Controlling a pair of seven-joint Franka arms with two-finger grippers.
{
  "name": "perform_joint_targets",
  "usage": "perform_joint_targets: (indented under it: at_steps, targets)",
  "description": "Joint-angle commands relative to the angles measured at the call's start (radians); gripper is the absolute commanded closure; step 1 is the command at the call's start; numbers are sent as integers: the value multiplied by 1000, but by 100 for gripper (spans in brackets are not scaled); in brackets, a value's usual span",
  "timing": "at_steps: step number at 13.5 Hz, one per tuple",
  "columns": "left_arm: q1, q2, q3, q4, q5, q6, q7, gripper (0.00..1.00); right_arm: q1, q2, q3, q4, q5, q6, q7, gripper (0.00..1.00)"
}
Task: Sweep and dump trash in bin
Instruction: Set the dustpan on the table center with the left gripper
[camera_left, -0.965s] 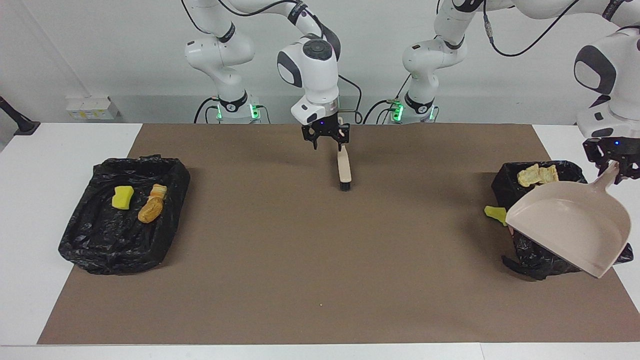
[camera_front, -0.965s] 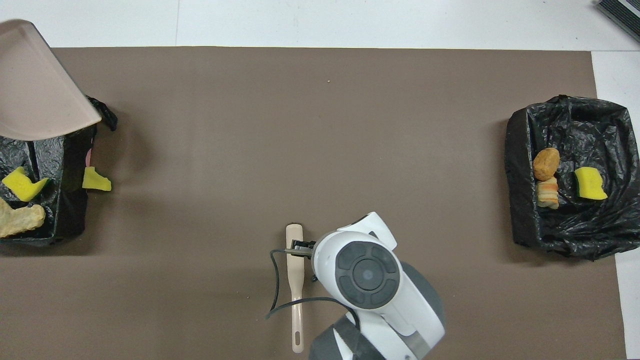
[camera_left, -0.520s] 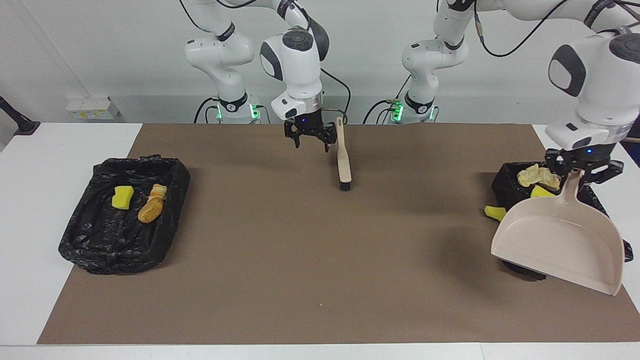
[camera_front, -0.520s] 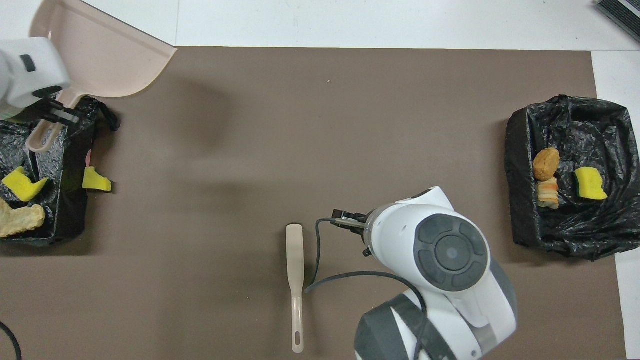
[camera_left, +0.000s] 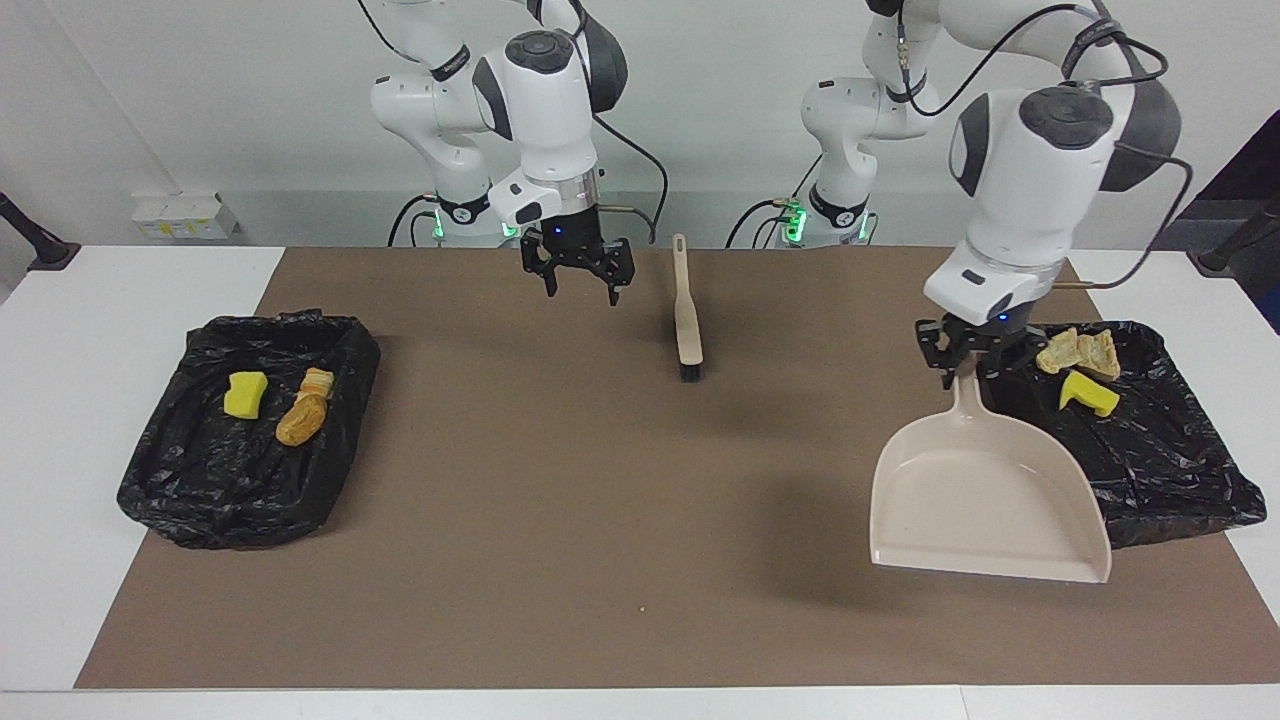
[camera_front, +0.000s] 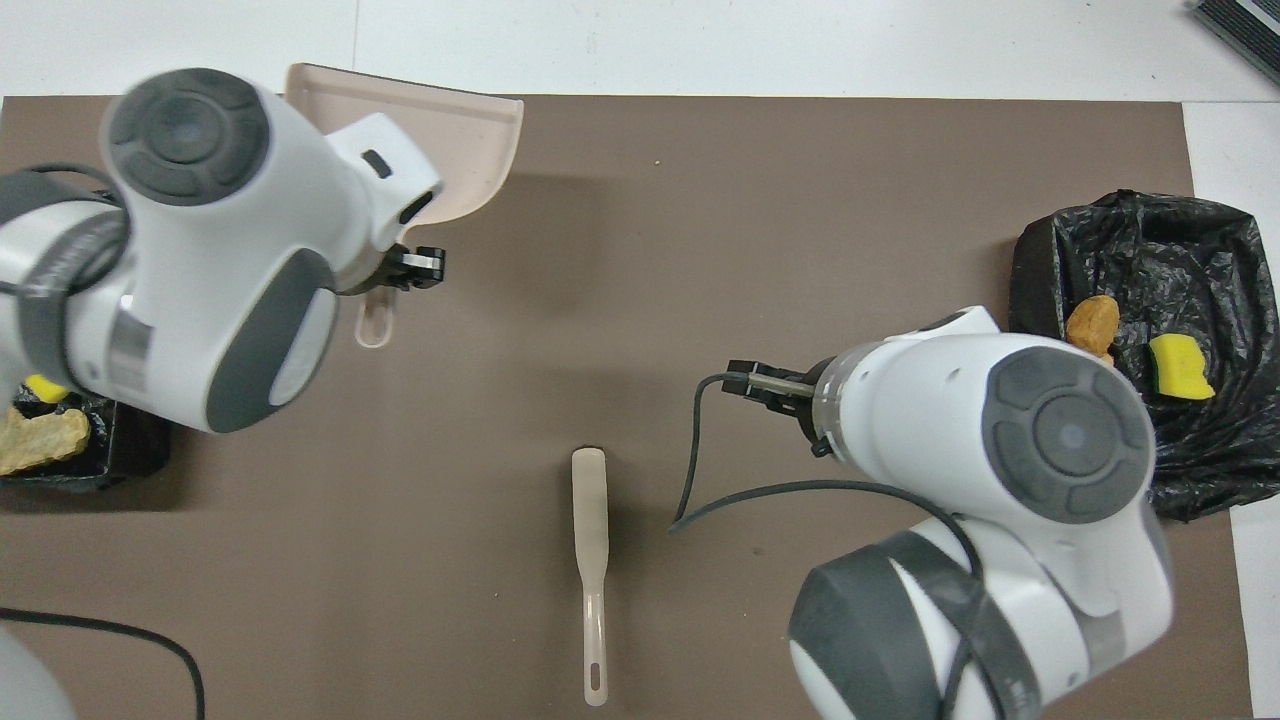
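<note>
My left gripper (camera_left: 968, 368) is shut on the handle of a beige dustpan (camera_left: 985, 500), which hangs roughly level over the mat beside the black-lined bin (camera_left: 1170, 480) at the left arm's end. That bin holds trash: a yellow chunk (camera_left: 1088, 393) and tan lumps (camera_left: 1075, 350). The pan looks empty. From overhead the left arm covers part of the dustpan (camera_front: 450, 130). A beige brush (camera_left: 686, 325) lies on the mat near the robots. My right gripper (camera_left: 578, 280) hovers open and empty beside the brush (camera_front: 590, 540), toward the right arm's end.
A second black-lined bin (camera_left: 200, 490) sits at the right arm's end with a yellow sponge piece (camera_left: 245, 394) and bread-like lumps (camera_left: 303, 415) inside. A brown mat (camera_left: 560, 520) covers the table. The right arm's cable (camera_front: 700, 480) hangs over the mat.
The left arm swung the dustpan off the bin toward the table's middle and levelled it. The right gripper drew away from the brush toward the right arm's end.
</note>
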Motion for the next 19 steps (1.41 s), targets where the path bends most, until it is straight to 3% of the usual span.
perform_joint_targets:
  at_steps: [1, 5, 7, 9, 13, 14, 15, 16, 19]
  targets:
    - [-95, 93, 22, -5, -89, 138, -126, 100, -30, 17, -46, 98, -4, -91, -141, 0]
    - [-142, 125, 20, -56, -182, 248, -139, 100, -11, 76, -177, 250, -5, -227, -299, 0]
    - [-175, 136, 20, -126, -197, 324, -114, 100, 24, 122, -245, 337, -33, -311, -302, 0]
    - [-204, 157, 22, -126, -201, 337, -120, 100, 71, 168, -311, 430, -85, -384, -304, 0]
    - [-223, 147, 22, -168, -206, 337, -128, 100, 68, 182, -324, 482, -132, -441, -305, 0]
    - [-224, 148, 22, -174, -204, 353, -134, 89, 68, 178, -335, 482, -136, -456, -324, 0]
    - [-228, 148, 22, -174, -206, 360, -146, 25, 76, 169, -359, 482, -133, -468, -348, 0]
    - [-231, 147, 24, -171, -206, 355, -169, 0, 76, 159, -367, 482, -122, -477, -362, 0]
    - [-193, 69, 46, -165, -201, 274, -169, 0, 76, 136, -387, 469, -108, -514, -361, 0]
